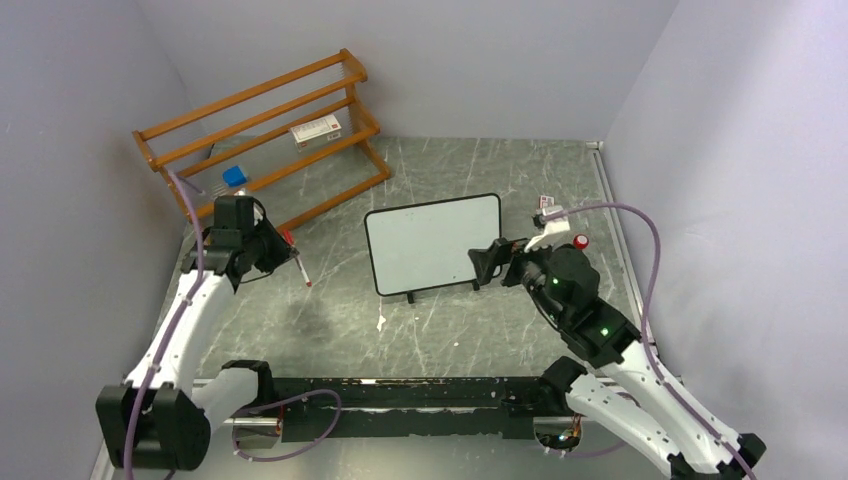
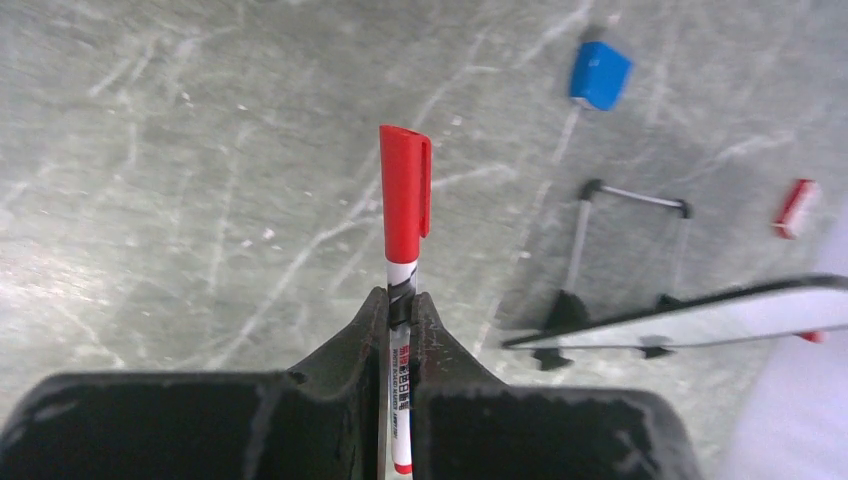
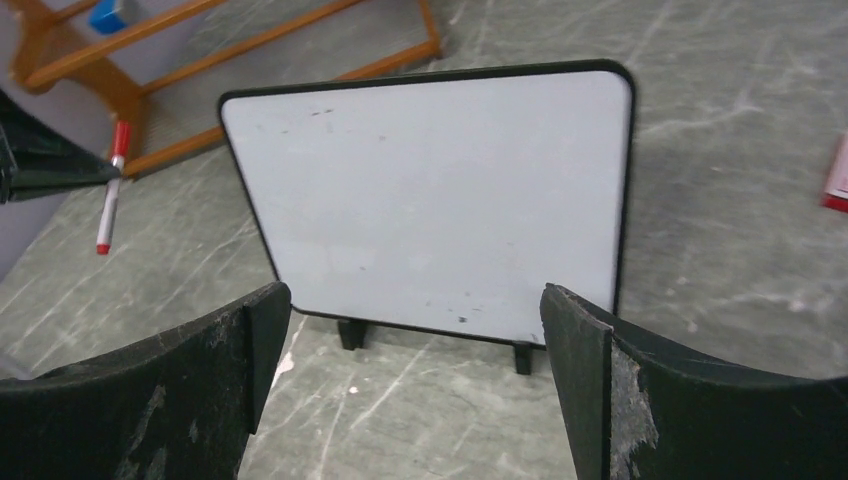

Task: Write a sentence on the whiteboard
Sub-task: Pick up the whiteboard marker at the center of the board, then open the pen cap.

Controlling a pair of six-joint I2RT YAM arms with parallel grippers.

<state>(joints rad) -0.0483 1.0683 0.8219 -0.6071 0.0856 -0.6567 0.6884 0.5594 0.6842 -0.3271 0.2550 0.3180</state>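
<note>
Two grippers are seen from the top external view, one on either side of the whiteboard point(image 1: 432, 243). The board stands near the middle of a grey marbled table point(image 1: 450, 330), tilted back on its small black feet. The left gripper point(image 1: 288, 250) is held to the left of the board and apart from it, with a red marker point(image 1: 300, 268) clamped in it. A wooden rack point(image 1: 262, 120) lies behind it. The right gripper point(image 1: 484, 264) is placed just at the board's lower right corner; it does not touch the board.

From the left wrist, the fingers point(image 2: 365, 330) are seen closed tight on the white barrel of the red marker point(image 2: 404, 200), with the cap on and pointing away. The whiteboard point(image 2: 700, 315) is seen almost edge-on at the right, and a blue block point(image 2: 600, 74) lies farther off.

From the right wrist, the fingers point(image 3: 200, 390) are seen spread wide with nothing held. The whiteboard point(image 3: 430, 200) is framed in the gap, its face marked only by faint specks. The red marker point(image 3: 110, 190) is seen at the left.
</note>
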